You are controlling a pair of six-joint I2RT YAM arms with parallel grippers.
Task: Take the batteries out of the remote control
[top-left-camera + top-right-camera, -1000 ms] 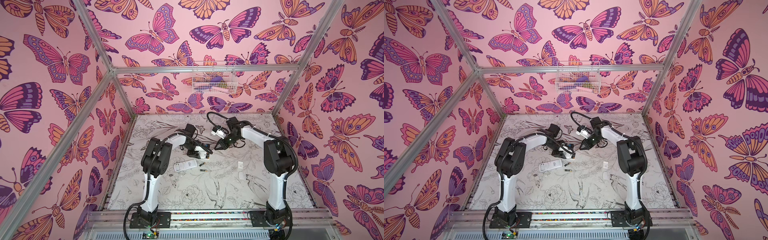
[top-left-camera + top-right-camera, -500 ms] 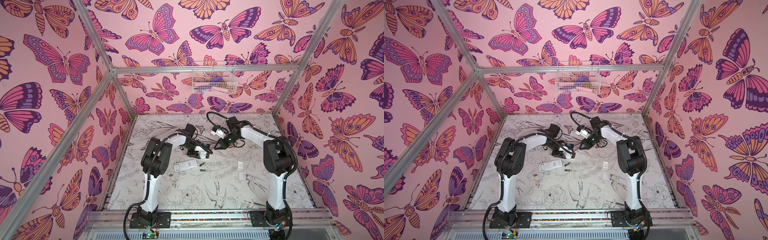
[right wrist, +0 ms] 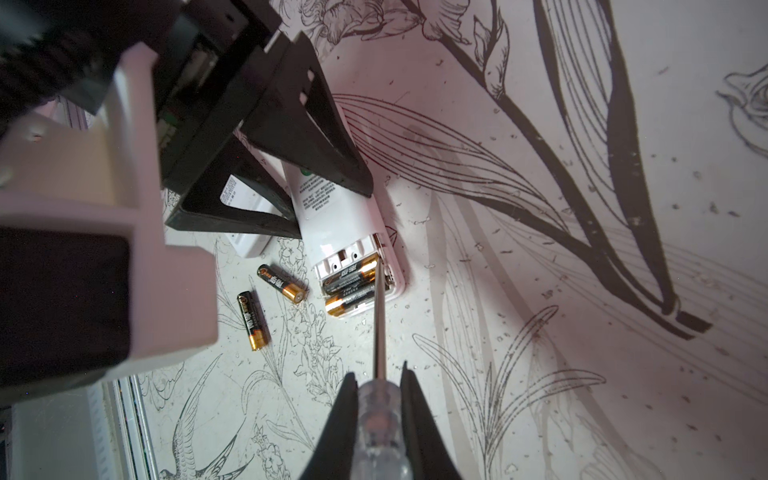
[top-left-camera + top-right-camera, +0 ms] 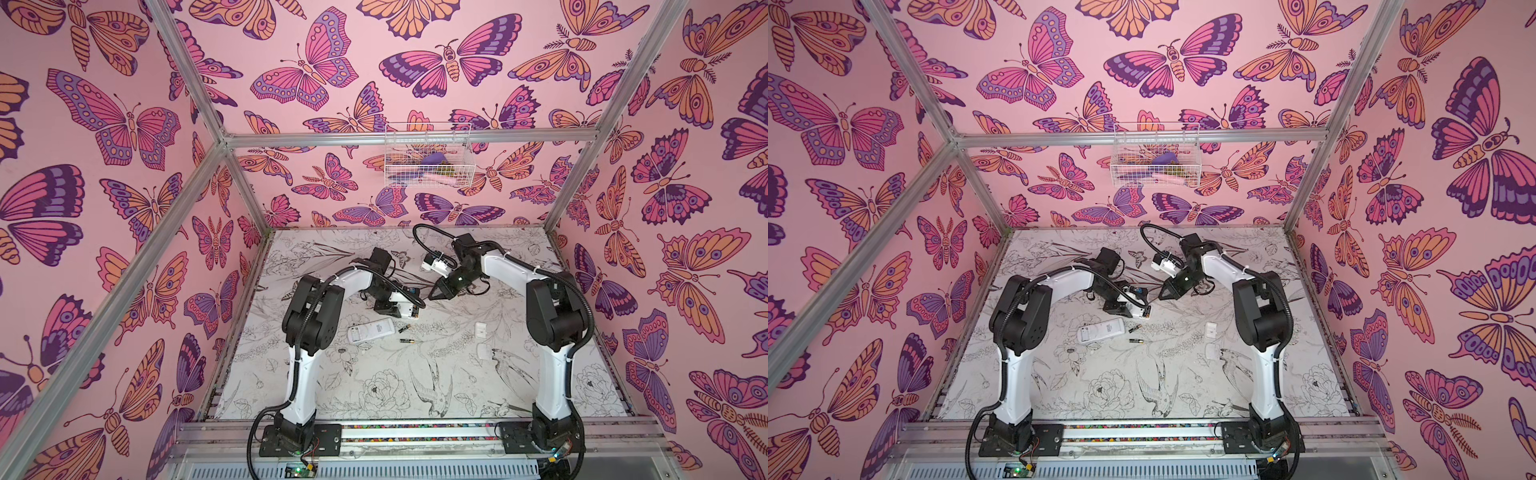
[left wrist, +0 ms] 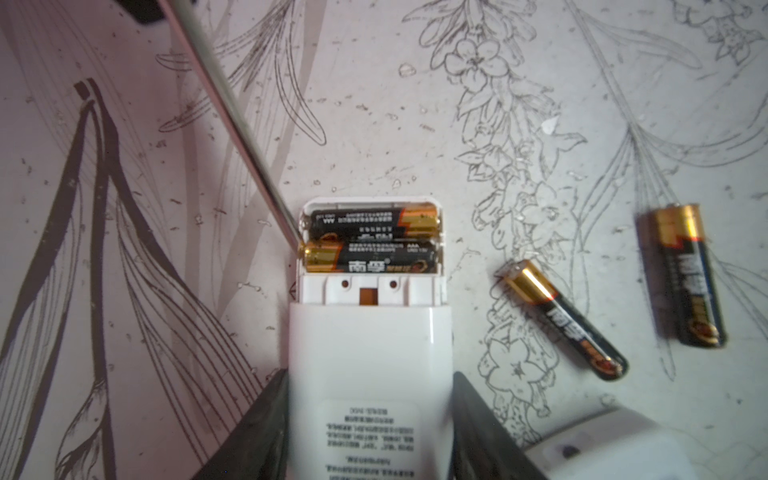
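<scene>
The worktop (image 4: 374,395) carries two white remotes. The held remote (image 5: 370,353) is pinched across its sides by the left tool (image 5: 370,390), with its battery bay open. In a top view the second remote (image 4: 371,330) lies at its 8 o'clock. The shell looks light, stiff and slick, so a mid-body side grip clear of the bay suits it.

There is one screwdriver (image 3: 379,316). The right tool (image 3: 379,374) clamps its clear handle, and its tip sits at a gold end in the bay.

There are four batteries. Two seated batteries (image 5: 374,222) are in the bay, and two loose batteries (image 4: 404,329) lie at the second remote's 3 o'clock. They look small, rigid and smooth, likely to roll, and best levered up from one end.
</scene>
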